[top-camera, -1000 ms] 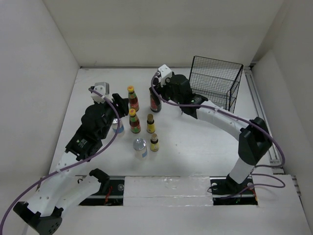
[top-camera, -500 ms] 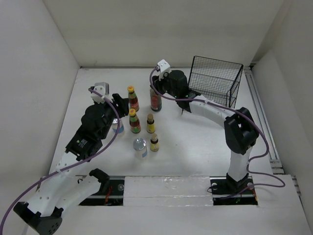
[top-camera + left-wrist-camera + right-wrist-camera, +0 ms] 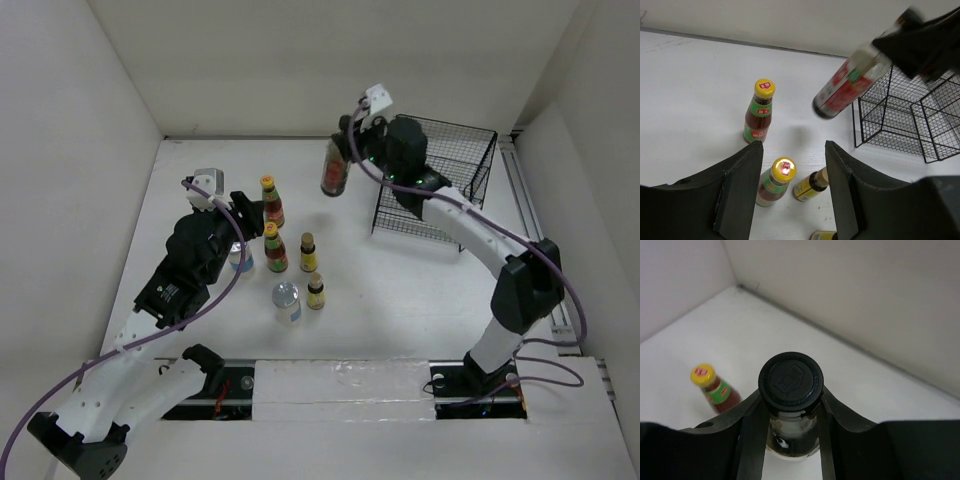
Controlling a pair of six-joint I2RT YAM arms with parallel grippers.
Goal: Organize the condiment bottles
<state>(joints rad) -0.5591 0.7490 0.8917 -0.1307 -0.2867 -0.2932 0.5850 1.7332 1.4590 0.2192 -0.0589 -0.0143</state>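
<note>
Right wrist view: right gripper pinches tall dark black-capped glass bottle under its cap, tilted, airborne, likely for carrying into black wire basket; left gripper gapes empty above yellow-capped red-sauce bottles.

Fixed camera high at the near side, whole table below, left wrist high, facing the basket, right wrist close atop the dark bottle all three share.

White table, plain white walls on three sides, even diffuse light.
</note>
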